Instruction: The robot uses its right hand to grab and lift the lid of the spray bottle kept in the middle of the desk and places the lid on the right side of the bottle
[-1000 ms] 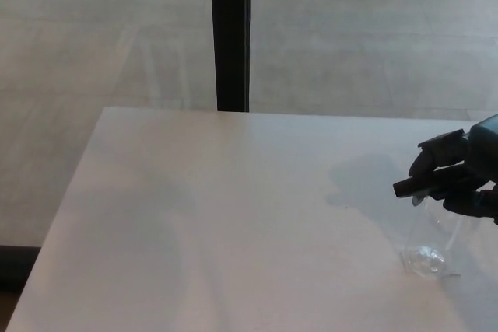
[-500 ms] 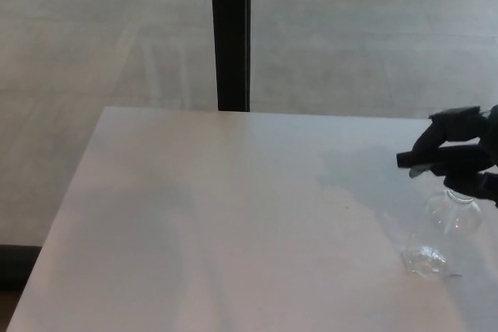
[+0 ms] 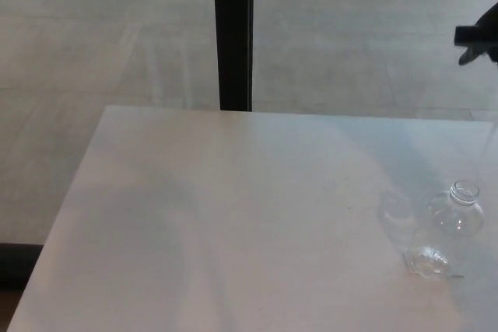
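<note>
The clear spray bottle [image 3: 450,231] stands on the white desk [image 3: 233,215] near the picture's right edge, its neck [image 3: 465,190] open and bare. High above it, at the picture's right edge, the black spray lid [image 3: 469,38] hangs in the air with its nozzle pointing left. My right hand [image 3: 490,27] is shut on the lid; most of the hand is cut off by the frame. My left hand does not show.
A black vertical post [image 3: 233,33] stands behind the desk's far edge, in front of a grey floor. The desk's left and far edges are in view.
My right hand has lifted the spray lid off the bottle, up and to the right. The bottle's neck now stands uncovered. The bottle has stayed in place.
</note>
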Tool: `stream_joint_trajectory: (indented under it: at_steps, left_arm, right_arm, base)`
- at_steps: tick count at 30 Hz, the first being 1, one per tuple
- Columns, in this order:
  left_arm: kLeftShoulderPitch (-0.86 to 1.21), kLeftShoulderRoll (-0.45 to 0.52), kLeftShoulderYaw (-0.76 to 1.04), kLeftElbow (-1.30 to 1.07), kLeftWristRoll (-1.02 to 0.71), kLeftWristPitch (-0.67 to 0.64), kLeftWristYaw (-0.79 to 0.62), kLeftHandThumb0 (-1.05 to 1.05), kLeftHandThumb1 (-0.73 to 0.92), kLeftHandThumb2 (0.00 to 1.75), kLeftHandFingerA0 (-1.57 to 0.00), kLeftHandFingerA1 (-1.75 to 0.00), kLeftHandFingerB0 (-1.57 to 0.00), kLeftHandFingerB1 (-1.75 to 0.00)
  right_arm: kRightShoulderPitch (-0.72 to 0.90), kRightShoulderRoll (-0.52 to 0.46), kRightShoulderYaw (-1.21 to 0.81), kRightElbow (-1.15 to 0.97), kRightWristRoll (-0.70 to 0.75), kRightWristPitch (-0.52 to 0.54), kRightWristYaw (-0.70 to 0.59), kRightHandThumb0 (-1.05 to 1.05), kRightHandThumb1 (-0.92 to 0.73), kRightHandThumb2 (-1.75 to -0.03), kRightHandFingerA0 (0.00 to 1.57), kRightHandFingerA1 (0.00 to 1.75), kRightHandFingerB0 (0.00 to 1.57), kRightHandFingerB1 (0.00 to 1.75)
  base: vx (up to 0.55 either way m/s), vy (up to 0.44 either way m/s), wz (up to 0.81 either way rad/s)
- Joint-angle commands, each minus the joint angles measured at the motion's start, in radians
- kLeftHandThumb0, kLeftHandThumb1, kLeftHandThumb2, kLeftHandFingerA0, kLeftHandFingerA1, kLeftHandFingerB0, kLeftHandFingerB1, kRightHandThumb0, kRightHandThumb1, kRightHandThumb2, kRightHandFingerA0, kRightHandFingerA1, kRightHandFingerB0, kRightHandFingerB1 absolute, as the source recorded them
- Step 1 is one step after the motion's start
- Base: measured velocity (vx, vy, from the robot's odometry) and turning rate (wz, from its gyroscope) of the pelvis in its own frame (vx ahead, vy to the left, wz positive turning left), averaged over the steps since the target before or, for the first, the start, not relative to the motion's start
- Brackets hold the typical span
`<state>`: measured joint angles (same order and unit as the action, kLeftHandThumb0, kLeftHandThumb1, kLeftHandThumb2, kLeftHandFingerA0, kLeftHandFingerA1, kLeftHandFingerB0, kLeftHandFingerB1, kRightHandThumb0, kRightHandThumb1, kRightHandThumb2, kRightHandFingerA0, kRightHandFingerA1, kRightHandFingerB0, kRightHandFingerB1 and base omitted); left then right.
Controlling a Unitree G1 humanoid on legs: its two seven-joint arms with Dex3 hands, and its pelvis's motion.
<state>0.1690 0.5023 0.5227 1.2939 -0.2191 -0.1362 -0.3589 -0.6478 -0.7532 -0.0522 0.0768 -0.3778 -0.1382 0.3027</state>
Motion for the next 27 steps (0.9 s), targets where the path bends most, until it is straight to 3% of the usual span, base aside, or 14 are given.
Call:
stream_joint_trajectory:
  at_steps: [1,3,4,5,6,7,9,12,16,25,27]
  left_arm:
    - [0.000,0.019,0.001,0.005,-0.007,-0.017,0.013,-0.82,0.82,0.64,-0.58,-0.49,-0.41,-0.38]
    - [0.003,0.019,-0.002,0.003,-0.004,-0.024,0.008,-0.81,0.83,0.65,-0.57,-0.48,-0.40,-0.39]
    - [0.005,0.020,-0.007,0.003,0.001,-0.033,0.001,-0.82,0.69,1.06,-0.49,-0.59,-0.32,-0.51]
    - [0.006,0.020,-0.010,0.001,0.004,-0.032,0.009,-0.81,0.84,0.65,-0.56,-0.47,-0.39,-0.38]
    - [0.005,0.019,-0.006,0.002,-0.002,-0.029,0.007,-0.81,0.84,0.65,-0.55,-0.48,-0.39,-0.38]
    - [0.004,0.019,-0.005,0.000,-0.005,-0.025,0.006,-0.81,0.83,0.65,-0.57,-0.50,-0.41,-0.39]
    - [0.004,0.019,-0.004,-0.001,-0.006,-0.023,0.006,-0.81,0.83,0.65,-0.57,-0.50,-0.41,-0.39]
    - [0.000,0.014,-0.004,0.002,-0.005,-0.023,0.012,-0.81,0.83,0.65,-0.57,-0.48,-0.40,-0.38]
    - [0.002,0.012,-0.001,-0.001,-0.009,-0.023,0.004,-0.81,0.83,0.65,-0.54,-0.49,-0.39,-0.39]
    - [-0.008,0.009,0.002,0.008,-0.009,-0.022,0.016,-0.83,0.80,0.65,-0.60,-0.50,-0.41,-0.39]
    - [-0.009,0.010,-0.002,0.008,-0.004,-0.029,0.017,-0.80,0.82,0.66,-0.58,-0.46,-0.42,-0.38]
  right_arm:
    - [-0.089,-0.033,-0.082,0.083,0.092,0.068,0.034,-0.24,-0.63,-0.78,0.89,1.62,0.91,0.83]
    - [-0.129,-0.042,-0.115,0.131,0.112,0.085,0.031,-0.22,-0.64,-0.81,0.87,1.60,0.91,0.86]
    - [-0.145,-0.041,-0.136,0.160,0.135,0.080,0.030,-0.19,-0.63,-0.82,0.87,1.62,0.91,0.88]
    - [-0.149,-0.041,-0.149,0.169,0.133,0.087,0.017,-0.20,-0.64,-0.79,0.87,1.61,0.91,0.87]
    - [-0.152,-0.038,-0.160,0.163,0.125,0.142,0.010,-0.22,-0.66,-0.78,0.87,1.62,0.90,0.90]
    - [-0.141,-0.026,-0.187,0.185,0.157,0.132,0.004,-0.14,-0.61,-0.90,0.87,1.53,0.88,0.97]
    - [-0.138,-0.020,-0.201,0.196,0.169,0.126,0.004,-0.14,-0.61,-0.90,0.87,1.53,0.88,0.97]
    - [-0.046,0.003,-0.242,0.248,0.192,0.042,-0.030,-0.14,-0.59,-0.92,0.88,1.50,0.91,0.93]
    - [0.153,0.063,-0.255,0.252,0.187,-0.029,-0.073,-0.17,-0.65,-0.80,0.91,1.42,0.93,0.82]
    - [0.399,0.105,-0.150,0.303,0.086,-0.102,-0.154,-0.28,-0.72,-0.71,0.88,1.59,0.92,0.75]
    - [0.446,0.130,-0.091,0.373,0.032,-0.167,-0.222,-0.34,-0.71,-0.73,0.89,1.58,0.91,0.74]
  base:
    - [0.00,0.000,0.00]
    - [0.00,0.000,0.00]
    - [0.00,0.000,0.00]
    - [0.00,0.000,0.00]
    - [0.00,0.000,0.00]
    - [0.00,0.000,0.00]
    - [0.00,0.000,0.00]
    - [0.00,0.000,0.00]
    - [0.00,0.000,0.00]
    - [0.00,0.000,0.00]
    - [0.00,0.000,0.00]
